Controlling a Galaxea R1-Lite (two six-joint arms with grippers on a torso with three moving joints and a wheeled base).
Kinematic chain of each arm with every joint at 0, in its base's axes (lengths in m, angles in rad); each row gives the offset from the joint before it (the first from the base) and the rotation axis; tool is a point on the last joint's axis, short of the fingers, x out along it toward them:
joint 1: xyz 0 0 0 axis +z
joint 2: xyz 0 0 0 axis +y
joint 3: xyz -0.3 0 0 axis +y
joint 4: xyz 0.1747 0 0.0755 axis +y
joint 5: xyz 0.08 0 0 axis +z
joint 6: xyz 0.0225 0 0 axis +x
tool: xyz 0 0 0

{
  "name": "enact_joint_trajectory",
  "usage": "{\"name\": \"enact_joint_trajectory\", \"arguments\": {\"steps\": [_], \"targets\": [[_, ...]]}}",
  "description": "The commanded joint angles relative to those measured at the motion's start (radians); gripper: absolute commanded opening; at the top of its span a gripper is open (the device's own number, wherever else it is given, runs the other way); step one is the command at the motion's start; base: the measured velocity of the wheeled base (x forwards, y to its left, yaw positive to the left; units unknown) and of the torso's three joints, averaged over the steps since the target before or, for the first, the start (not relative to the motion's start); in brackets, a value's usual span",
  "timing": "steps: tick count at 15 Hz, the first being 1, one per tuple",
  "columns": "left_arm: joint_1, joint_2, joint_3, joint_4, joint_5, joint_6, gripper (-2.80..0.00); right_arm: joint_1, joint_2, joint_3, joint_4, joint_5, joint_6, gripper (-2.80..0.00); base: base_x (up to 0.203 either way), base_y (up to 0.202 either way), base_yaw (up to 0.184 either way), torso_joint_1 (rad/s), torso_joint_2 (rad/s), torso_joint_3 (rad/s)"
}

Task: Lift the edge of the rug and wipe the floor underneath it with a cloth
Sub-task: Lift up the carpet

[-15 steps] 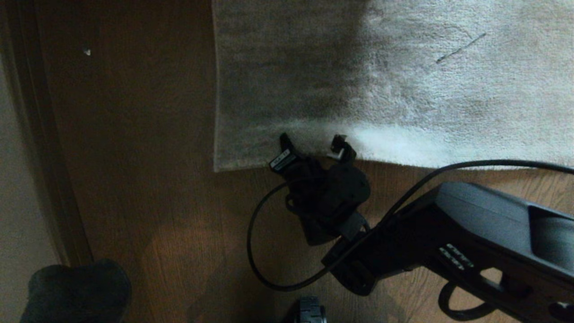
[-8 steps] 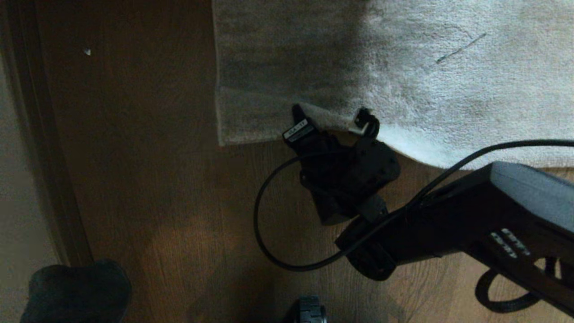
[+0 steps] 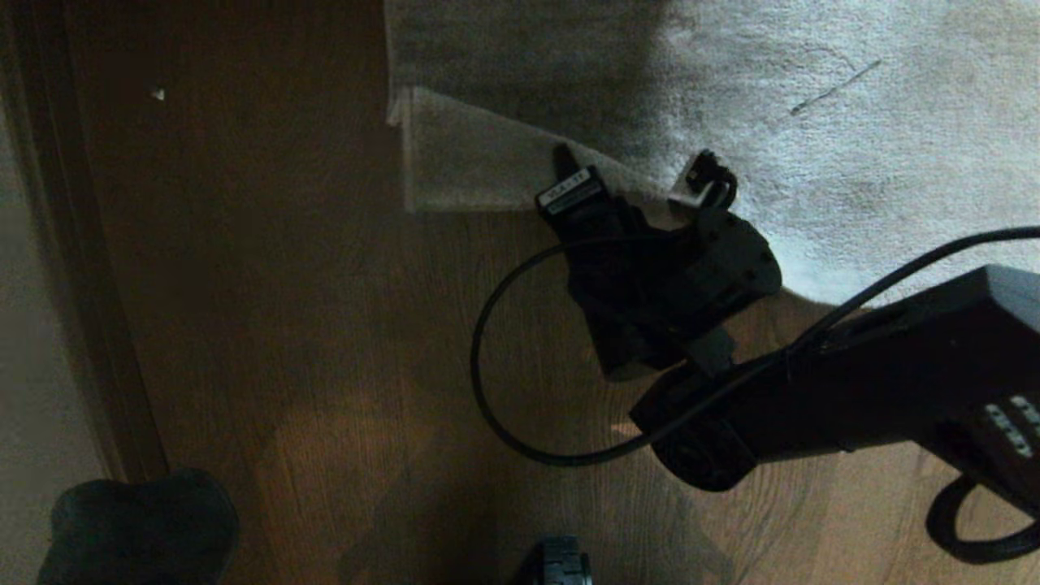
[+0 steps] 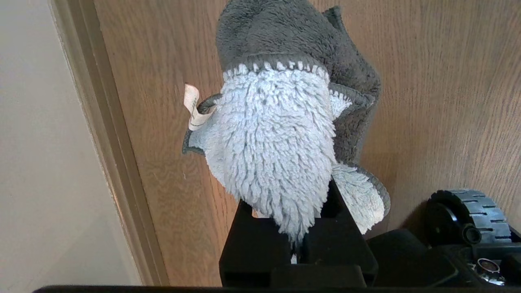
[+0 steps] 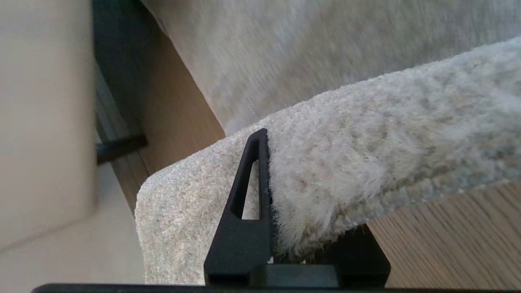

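My right gripper [image 3: 642, 183] is shut on the rug edge [image 3: 471, 166]. It holds the near left corner raised and folded back, so the paler backing shows. In the right wrist view one black finger [image 5: 248, 195] presses the plush pile of the rug edge [image 5: 366, 162]; the other finger is hidden under the rug. The dark brown floor [image 3: 284, 325] lies bare below the lifted edge. My left gripper [image 4: 295, 244] is parked high at the left, shut on the cloth [image 4: 276, 142], a shaggy whitish rag with a grey back. The cloth [image 3: 138, 528] shows only as a dark lump in the head view.
A skirting board and pale wall [image 3: 73, 244] run along the left side. A small white speck [image 3: 158, 94] lies on the boards. My base wheel [image 4: 468, 215] sits beside the left gripper. A black cable [image 3: 487, 382] loops from the right arm over the floor.
My right gripper has moved away from me and to the right with the rug edge in it. The corner now folds back over the rug and more floor is bared. The left arm has not moved.
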Motion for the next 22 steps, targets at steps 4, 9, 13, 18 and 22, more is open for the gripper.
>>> {"name": "enact_joint_trajectory", "arguments": {"steps": [4,9,13,18,22], "targets": [[0.0,0.0,0.0,0.0,0.0,0.0,-2.8,-0.061,-0.053,0.001,-0.048,-0.004,0.003,-2.8,0.0,0.0,0.0,0.0,0.0,0.0],[0.0,0.0,0.0,0.0,0.0,0.0,-2.8,-0.075,-0.058,-0.007,-0.048,-0.004,0.006,-2.8,0.0,0.0,0.0,0.0,0.0,0.0],[0.0,0.0,0.0,0.0,0.0,0.0,-2.8,-0.085,-0.082,-0.005,-0.048,-0.001,0.007,-2.8,0.0,0.0,0.0,0.0,0.0,0.0],[0.0,0.0,0.0,0.0,0.0,0.0,-2.8,-0.086,-0.084,-0.017,-0.048,-0.001,0.01,-2.8,0.0,0.0,0.0,0.0,0.0,0.0],[0.0,0.0,0.0,0.0,0.0,0.0,-2.8,-0.085,-0.104,-0.035,-0.048,0.0,0.055,-2.8,0.0,0.0,0.0,0.0,0.0,0.0]]}}
